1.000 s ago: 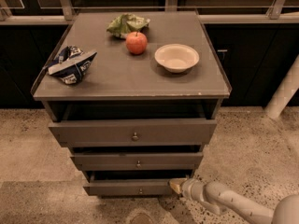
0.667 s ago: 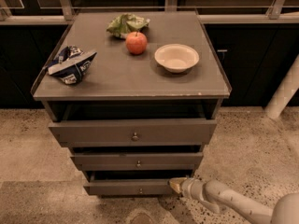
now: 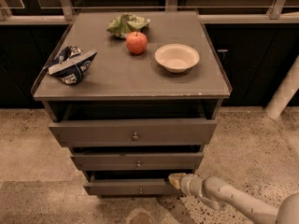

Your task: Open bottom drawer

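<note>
While drawing outward, pull straight away from the cabinet [image 3: 117,76], level and square, with steady force at the right end, to avoid jamming askew. Bottom drawer [image 3: 121,187]: lowest of three at the cabinet's foot, apparently out a little, dark gap above its front; flat grey-brown face, narrowest of the three. Gripper [image 3: 176,180]: at the cabinet's lower right, against the right end of that drawer's top edge; parted or closed, cannot tell. Small round metal knob [image 3: 140,190]: centred on the front, not held.
</note>
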Robot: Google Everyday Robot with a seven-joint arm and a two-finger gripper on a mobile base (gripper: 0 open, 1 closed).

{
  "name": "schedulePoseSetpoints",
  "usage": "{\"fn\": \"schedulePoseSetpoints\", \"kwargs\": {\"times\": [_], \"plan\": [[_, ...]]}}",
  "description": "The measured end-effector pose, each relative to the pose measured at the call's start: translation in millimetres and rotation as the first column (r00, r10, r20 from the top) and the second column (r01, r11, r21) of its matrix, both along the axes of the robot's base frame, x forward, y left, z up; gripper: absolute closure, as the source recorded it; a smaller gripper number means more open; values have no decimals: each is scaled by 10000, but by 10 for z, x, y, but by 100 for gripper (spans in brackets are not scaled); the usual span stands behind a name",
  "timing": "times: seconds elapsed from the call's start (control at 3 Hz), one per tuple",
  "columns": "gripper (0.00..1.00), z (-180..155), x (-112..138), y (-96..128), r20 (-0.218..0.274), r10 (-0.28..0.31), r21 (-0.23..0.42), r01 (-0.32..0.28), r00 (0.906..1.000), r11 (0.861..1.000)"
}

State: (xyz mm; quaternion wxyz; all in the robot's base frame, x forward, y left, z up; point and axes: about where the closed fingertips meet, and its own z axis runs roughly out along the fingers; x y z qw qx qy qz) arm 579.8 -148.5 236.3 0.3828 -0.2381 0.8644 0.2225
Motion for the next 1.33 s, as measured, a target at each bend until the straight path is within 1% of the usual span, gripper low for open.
{"fn": "schedulePoseSetpoints", "kwargs": {"times": [0.33, 0.67, 1.0, 1.33], "plan": [[100, -96, 100, 4, 379, -499, 127, 495, 9980, 9987], [100, -210, 280, -33, 611, -1044, 221, 1032, 9927, 9944], [100, -219, 295, -43, 618, -1089, 232, 1077, 9921, 9939], [100, -271, 331, -7, 513, -924, -80, 929, 9944, 9956]]}}
